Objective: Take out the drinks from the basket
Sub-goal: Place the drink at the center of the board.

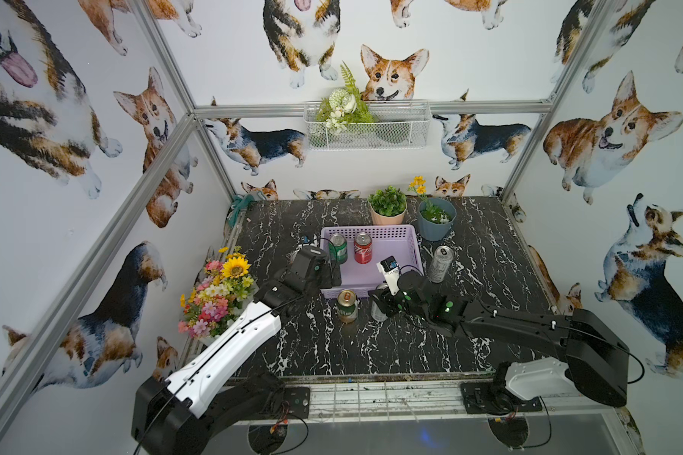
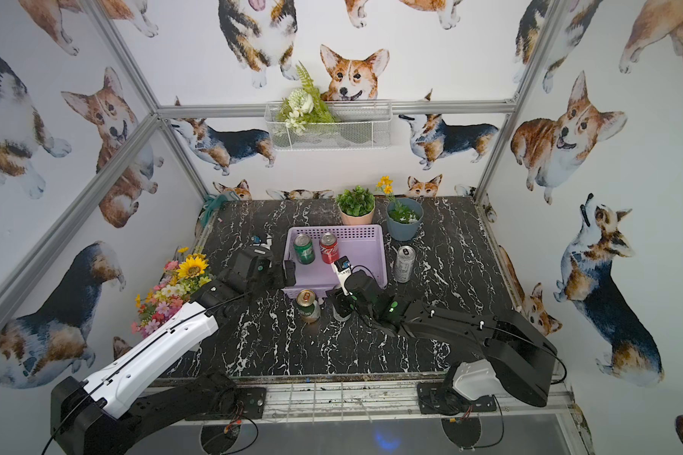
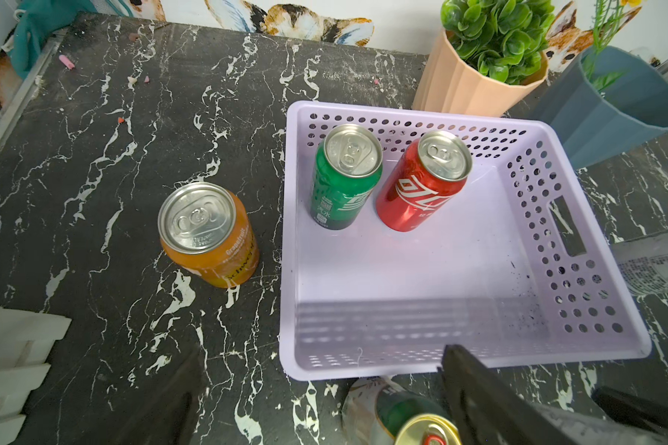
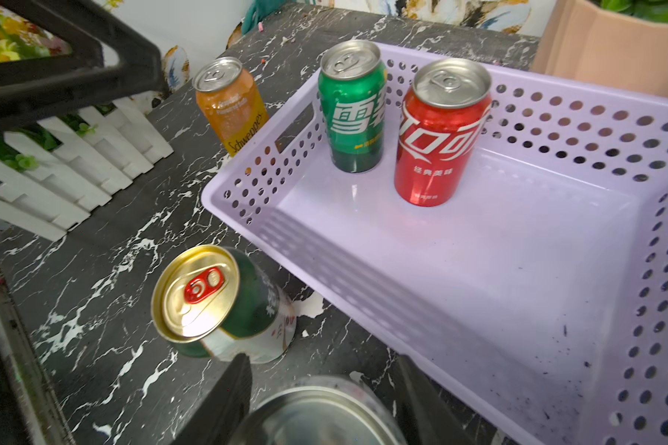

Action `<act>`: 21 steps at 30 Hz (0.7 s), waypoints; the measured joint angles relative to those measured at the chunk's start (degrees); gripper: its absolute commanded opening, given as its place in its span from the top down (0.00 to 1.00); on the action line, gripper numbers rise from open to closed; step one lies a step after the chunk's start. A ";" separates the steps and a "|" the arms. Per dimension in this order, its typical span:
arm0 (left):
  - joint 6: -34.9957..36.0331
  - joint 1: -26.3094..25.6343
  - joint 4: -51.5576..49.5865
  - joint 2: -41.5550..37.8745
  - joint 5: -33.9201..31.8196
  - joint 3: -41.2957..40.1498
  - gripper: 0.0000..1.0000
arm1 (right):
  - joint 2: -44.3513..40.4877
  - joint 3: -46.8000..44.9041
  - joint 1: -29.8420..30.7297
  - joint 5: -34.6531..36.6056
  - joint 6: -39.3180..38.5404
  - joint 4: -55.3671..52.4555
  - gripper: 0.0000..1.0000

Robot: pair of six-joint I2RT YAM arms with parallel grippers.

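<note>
— Where are the drinks sitting?
— The green can [image 1: 338, 249] and red can [image 1: 362, 249] are standing side by side in the basket [image 1: 389, 233], toward its far left corner. The orange can [image 3: 208, 235], green-and-gold can [image 1: 347, 307] and one silver can [image 1: 441, 264] are standing outside it on the table [image 1: 292, 346].
— And the arms?
— The right jaws are clamping the second silver can [image 4: 317, 414] low in front of the basket, just beside the green-and-gold can. The left jaws are hanging wide open at the basket's left wall.
— What is looking risky?
— On release, the slim can is likely risking a topple or a knock to its neighbour. In reaching for the green can, the left jaws are risking a shove to the red can or a snag on the rim.
</note>
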 measured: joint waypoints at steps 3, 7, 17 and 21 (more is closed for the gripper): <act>0.00 0.11 -0.04 -0.02 0.02 -0.09 0.00 | 0.55 -0.61 0.33 0.04 -0.13 0.76 0.58; 0.17 0.17 -0.07 -0.07 0.07 -0.09 0.00 | 1.11 -1.27 0.48 0.09 0.02 1.68 0.23; 1.03 0.72 -0.09 -0.07 0.09 0.20 0.00 | 0.50 1.62 0.85 2.62 -0.07 3.65 0.00; 1.09 0.94 -0.09 -0.31 0.11 0.33 0.00 | 2.14 9.79 -0.70 4.20 -1.90 2.03 0.00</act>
